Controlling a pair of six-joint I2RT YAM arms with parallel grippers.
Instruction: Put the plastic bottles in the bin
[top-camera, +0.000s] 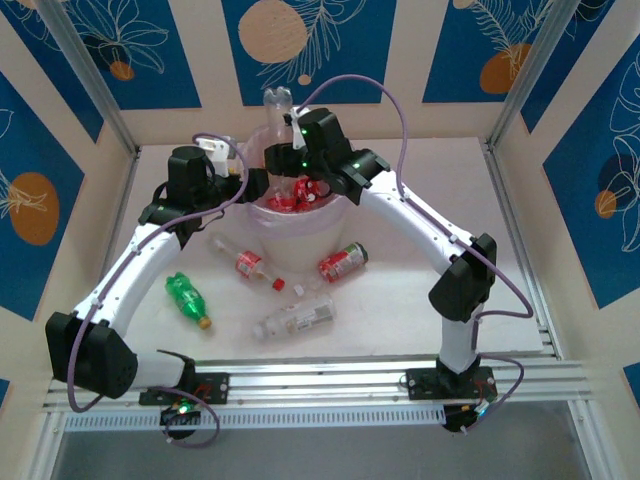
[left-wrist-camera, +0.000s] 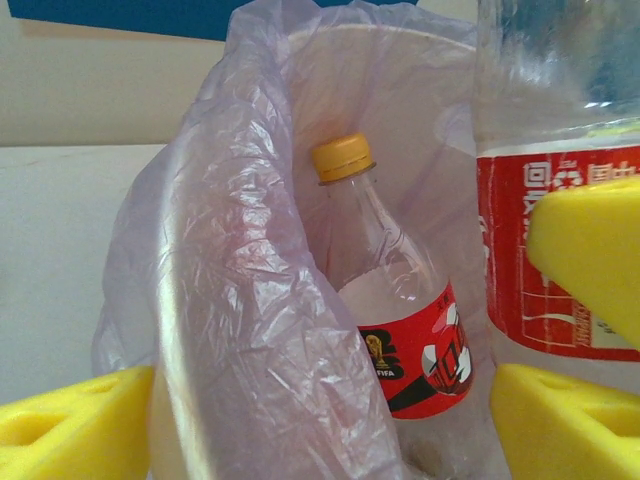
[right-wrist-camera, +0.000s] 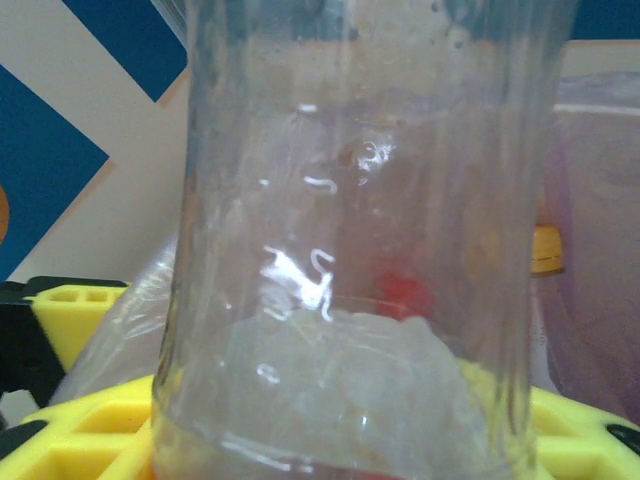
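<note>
The bin (top-camera: 262, 215) is a white pail lined with a lilac bag and stands mid-table with red-labelled bottles (top-camera: 300, 192) inside. My right gripper (top-camera: 283, 135) is opening around a clear bottle (top-camera: 277, 105), upright above the bin's far rim; this bottle (right-wrist-camera: 350, 250) stands between the yellow fingers (right-wrist-camera: 80, 440). My left gripper (top-camera: 238, 178) is open at the bin's left rim, with the bag-covered wall (left-wrist-camera: 240, 330) between its fingers (left-wrist-camera: 70, 430). A yellow-capped bottle (left-wrist-camera: 400, 300) stands inside. On the table lie a green bottle (top-camera: 187, 298), a red-labelled bottle, a red can and a pale-labelled bottle (top-camera: 296, 318).
A red cap is on one of the bottles in front of the bin. Metal frame posts (top-camera: 85, 75) and patterned walls close in the table on three sides. Purple cables (top-camera: 400, 130) loop above the right arm.
</note>
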